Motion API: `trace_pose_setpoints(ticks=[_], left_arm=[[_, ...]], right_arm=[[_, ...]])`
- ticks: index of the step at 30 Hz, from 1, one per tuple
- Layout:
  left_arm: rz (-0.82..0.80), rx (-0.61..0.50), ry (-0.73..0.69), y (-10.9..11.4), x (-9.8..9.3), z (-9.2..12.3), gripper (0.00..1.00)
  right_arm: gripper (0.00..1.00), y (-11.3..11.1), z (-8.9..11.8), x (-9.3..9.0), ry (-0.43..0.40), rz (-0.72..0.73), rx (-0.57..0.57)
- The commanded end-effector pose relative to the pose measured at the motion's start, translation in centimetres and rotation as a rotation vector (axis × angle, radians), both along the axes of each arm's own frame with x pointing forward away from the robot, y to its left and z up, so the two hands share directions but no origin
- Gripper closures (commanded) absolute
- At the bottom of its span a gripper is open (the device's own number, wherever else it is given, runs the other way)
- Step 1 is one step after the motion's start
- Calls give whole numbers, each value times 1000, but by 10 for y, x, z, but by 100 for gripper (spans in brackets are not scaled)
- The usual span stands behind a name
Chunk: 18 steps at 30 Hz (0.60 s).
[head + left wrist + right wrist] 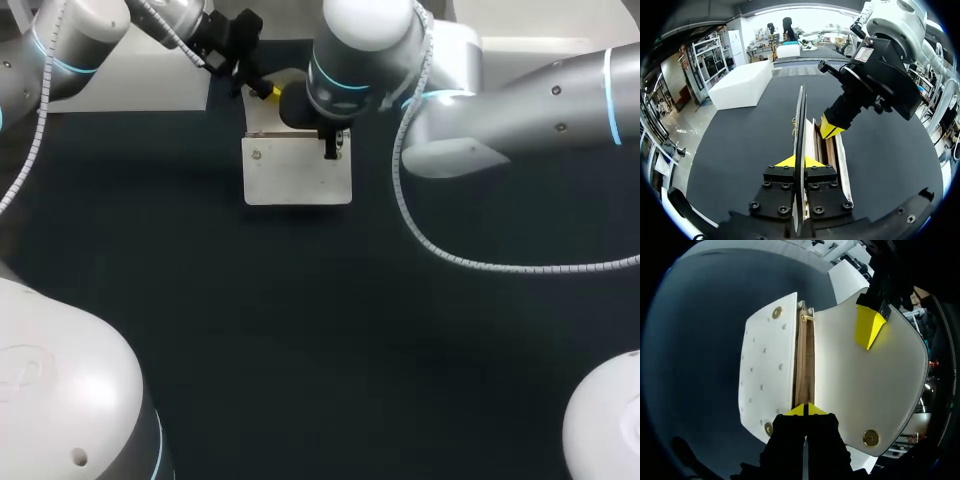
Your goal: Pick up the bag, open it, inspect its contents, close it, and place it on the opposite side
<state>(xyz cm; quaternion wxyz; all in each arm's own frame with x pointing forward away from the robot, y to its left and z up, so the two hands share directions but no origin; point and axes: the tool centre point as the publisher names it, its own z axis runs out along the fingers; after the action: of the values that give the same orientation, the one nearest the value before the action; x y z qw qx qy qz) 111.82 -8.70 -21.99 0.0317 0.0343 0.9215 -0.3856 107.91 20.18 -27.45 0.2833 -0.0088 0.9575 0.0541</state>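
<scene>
A white bag (298,172) sits at the far middle of the dark table, its flap raised. My left gripper (799,161) is shut on the flap (800,115), which runs edge-on between its fingers. In the right wrist view the flap (855,385) stands open beside the studded front panel (765,365), showing the brown lining (803,360). One yellow fingertip (868,326) of the left gripper presses on the flap. My right gripper (805,410) is shut, its tips at the rim of the bag's mouth. From the left wrist it shows as the right gripper (831,128) pointing down into the opening.
A white block (742,82) lies on the table beyond the bag, at the far left in the head view. My right arm (480,100) stretches across the far right and hides the bag's upper edge.
</scene>
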Motion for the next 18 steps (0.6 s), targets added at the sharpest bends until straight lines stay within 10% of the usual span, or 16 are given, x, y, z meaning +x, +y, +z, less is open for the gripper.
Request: trace_pose_setpoints(ticks=[1,18], left_arm=[[13,-3,-2,0,-2,4,100],[14,-16,-6,-3,-10,11,100]], right_arm=[[100,-2,-3,-4,0,0,2],[100,-1,1,2,-23,-13,5]])
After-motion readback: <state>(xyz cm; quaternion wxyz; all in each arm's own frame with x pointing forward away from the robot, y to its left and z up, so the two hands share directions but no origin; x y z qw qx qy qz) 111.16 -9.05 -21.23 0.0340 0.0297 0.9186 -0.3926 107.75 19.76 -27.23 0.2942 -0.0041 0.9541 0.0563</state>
